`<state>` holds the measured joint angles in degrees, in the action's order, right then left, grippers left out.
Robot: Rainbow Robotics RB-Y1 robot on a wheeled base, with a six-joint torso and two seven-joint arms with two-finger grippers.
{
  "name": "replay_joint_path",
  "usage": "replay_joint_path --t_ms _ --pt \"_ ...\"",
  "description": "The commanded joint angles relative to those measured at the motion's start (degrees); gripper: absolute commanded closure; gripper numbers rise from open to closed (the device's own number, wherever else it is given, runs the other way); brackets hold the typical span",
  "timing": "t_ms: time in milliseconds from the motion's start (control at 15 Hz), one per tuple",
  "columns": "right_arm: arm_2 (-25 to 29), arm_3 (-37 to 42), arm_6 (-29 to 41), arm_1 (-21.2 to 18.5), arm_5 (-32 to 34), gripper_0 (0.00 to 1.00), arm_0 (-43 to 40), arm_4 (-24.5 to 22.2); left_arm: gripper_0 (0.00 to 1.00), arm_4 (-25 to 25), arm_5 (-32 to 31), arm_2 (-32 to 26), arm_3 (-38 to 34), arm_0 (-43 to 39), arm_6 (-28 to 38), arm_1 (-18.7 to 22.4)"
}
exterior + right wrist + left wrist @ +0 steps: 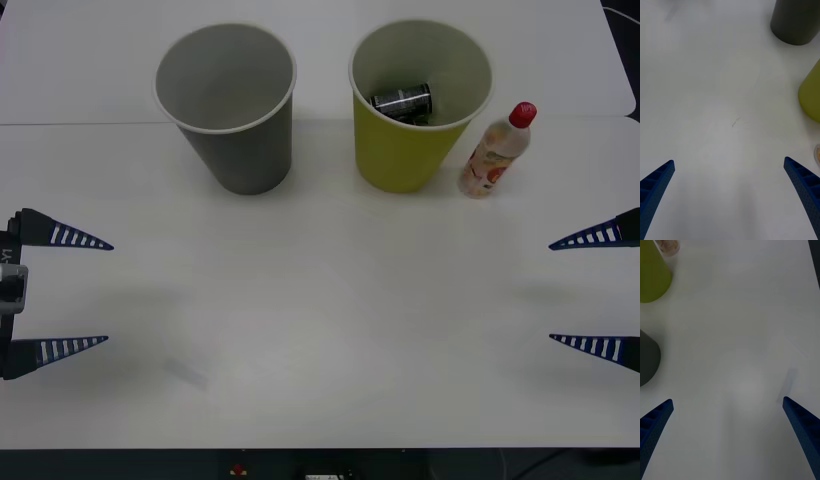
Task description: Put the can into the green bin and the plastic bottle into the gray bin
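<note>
The left gripper (100, 292) hovers over the worktop (330, 330) by its left edge, jaws spread wide and holding nothing; its blue ribbed fingers (655, 423) stand far apart with bare white surface between them. The right gripper (555, 292) sits opposite, by the right edge, jaws equally wide and empty, its fingers (805, 187) touching none of the objects.

Toward the far edge stand the two containers, upright and a little apart. The gray bin (232, 110) is on the left, and nothing can be seen inside it. The green bin (415, 110) is on the right, and the can (402, 100) lies on its side in the bottom of it, dark label up, one silvery end facing left.

The plastic bottle (495, 152) stands on the worktop just beside the green bin, on the side nearer the right edge, upright with its red cap on top. It is outside both bins and well apart from both grippers.
</note>
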<state>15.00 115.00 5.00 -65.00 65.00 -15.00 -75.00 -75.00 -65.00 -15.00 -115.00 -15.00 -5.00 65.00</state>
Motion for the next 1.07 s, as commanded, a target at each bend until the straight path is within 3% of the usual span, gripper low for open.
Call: replay_joint_path --t_ms 67,600,800,1067 --pt "0.0 0.0 0.0 0.0 0.0 0.00 0.0 0.0 0.00 0.0 0.0 0.0 0.0 0.0 0.0 0.0" --pt "-0.8 -0.7 -1.7 -0.7 -2.8 0.00 -1.9 2.7 0.00 0.0 0.0 0.0 0.0 0.0 0.0 0.0" --pt "-0.8 0.0 -3.2 -2.1 -9.0 0.00 -5.7 4.8 0.00 0.0 0.0 0.0 0.0 0.0 0.0 0.0" --pt "-0.8 3.4 -4.6 -4.3 -22.5 0.00 -13.2 5.1 0.00 0.0 0.0 0.0 0.0 0.0 0.0 0.0"
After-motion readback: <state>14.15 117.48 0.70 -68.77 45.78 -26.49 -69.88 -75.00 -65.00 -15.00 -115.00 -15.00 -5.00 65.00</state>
